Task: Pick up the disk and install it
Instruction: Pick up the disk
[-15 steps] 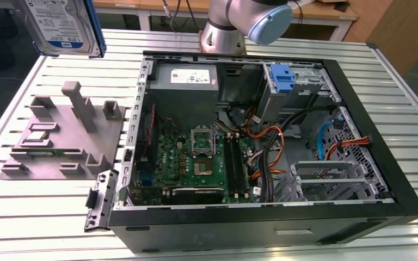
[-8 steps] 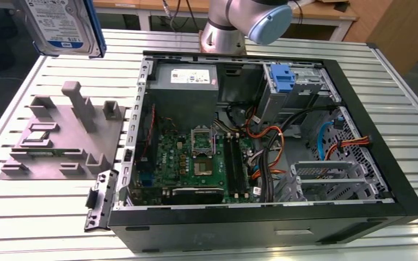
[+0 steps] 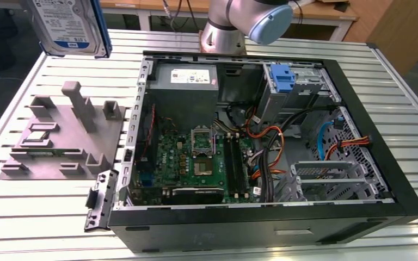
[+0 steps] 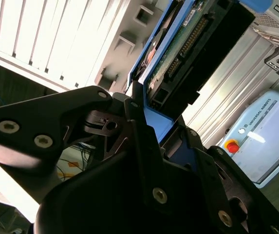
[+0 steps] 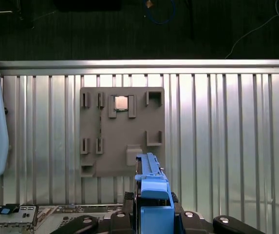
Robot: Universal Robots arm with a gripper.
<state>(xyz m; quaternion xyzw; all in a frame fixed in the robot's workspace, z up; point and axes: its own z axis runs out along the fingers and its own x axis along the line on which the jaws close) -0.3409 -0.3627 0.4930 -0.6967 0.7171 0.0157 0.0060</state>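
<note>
The fingers [image 4: 138,130] of the gripper [image 4: 151,114] are clamped on the blue carrier of the disk [image 3: 67,24], which is held in the air over the grey fixture [image 3: 63,136], beside the open case [image 3: 267,136]. Pickup looks done. Installing calls for squaring the carrier to a drive cage [image 3: 332,179]. The exterior view cuts off the disk's upper part, and the far finger's contact is hidden.

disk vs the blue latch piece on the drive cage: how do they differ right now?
The disk is a silver-grey slab with a white and blue label; the latch piece is plain blue plastic. The disk is held in the air by the gripper, outside the case; the latch piece sits on its cage inside the case. Both carry blue plastic.
</note>
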